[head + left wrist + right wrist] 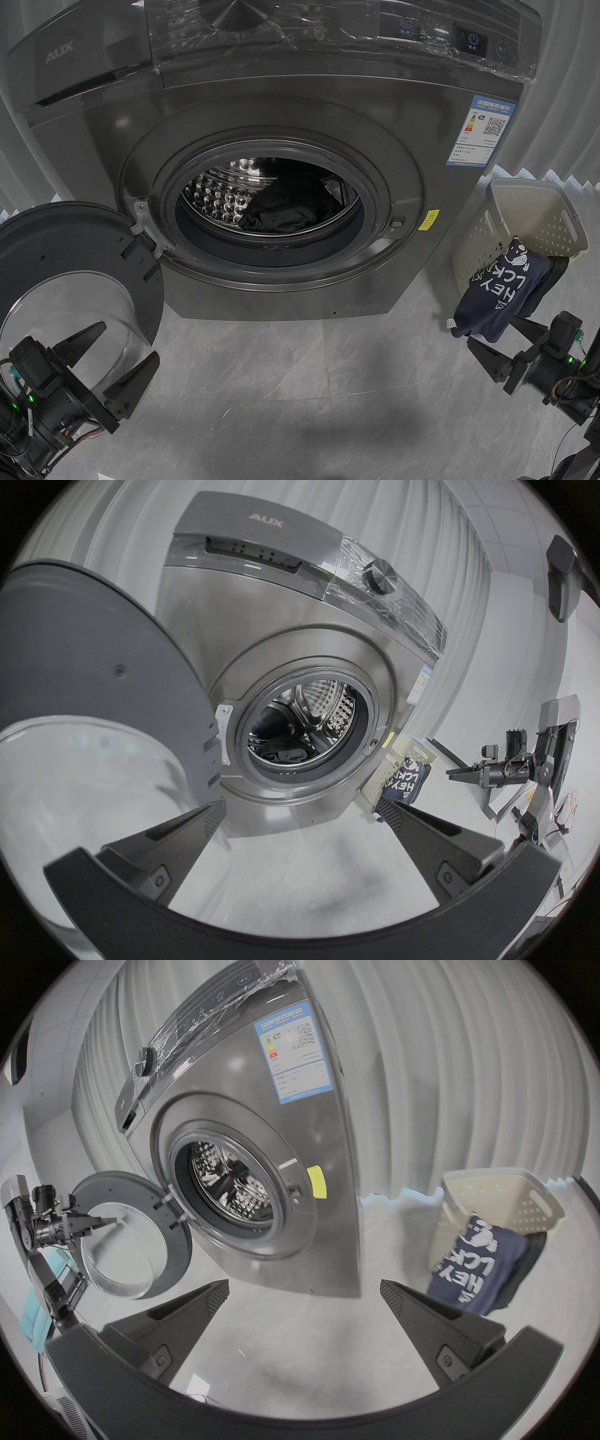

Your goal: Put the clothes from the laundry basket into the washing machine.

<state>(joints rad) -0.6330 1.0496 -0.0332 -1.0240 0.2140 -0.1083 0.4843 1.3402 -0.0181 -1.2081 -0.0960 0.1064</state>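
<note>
Jaws spread wide and empty on both sides: the left gripper [128,342] sits lower left, before the swung-open round door [75,250] of the grey washing machine [281,100]. The right gripper [492,330] sits lower right, just beside a navy printed T-shirt [500,290] draped over the rim of the cream perforated laundry basket [537,212]. Black clothing [290,203] lies inside the steel drum [219,194].

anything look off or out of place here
The navy t-shirt is draped over the rim of the laundry basket, hanging down its outer wall instead of lying inside. Nothing else stands out.
</note>
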